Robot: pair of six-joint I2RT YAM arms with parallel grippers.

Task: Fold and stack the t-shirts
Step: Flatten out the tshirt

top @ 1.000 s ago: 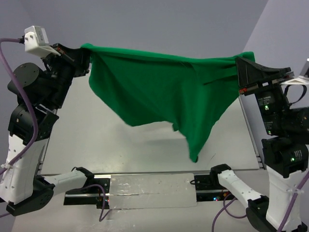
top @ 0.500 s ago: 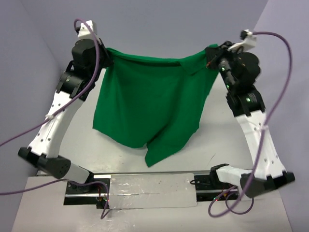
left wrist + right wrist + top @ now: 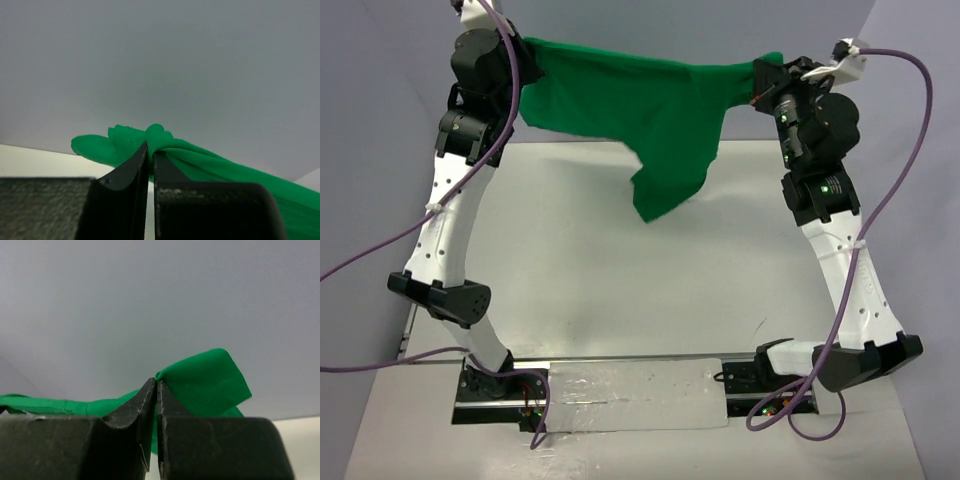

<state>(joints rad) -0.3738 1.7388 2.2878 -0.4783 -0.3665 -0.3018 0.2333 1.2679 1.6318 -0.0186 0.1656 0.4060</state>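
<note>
A bright green t-shirt (image 3: 640,105) hangs stretched between my two grippers, high over the far end of the table. My left gripper (image 3: 525,48) is shut on its left corner, where bunched cloth (image 3: 135,142) pokes out past the pinched fingertips. On the right, my right gripper (image 3: 762,75) is shut on the other corner, and a hemmed flap (image 3: 210,380) sticks up beside the closed fingers. The shirt's loose lower part dangles as a point (image 3: 665,195) just above the table's far part.
The white table (image 3: 620,280) spreads below both raised arms. A grey wall stands right behind the shirt. Purple cables (image 3: 890,190) loop off each arm. The base rail with a silver plate (image 3: 630,395) lies at the near edge.
Both arms have swung away and slightly down, carrying the shirt to the far end. The hanging cloth has lifted and swung back.
</note>
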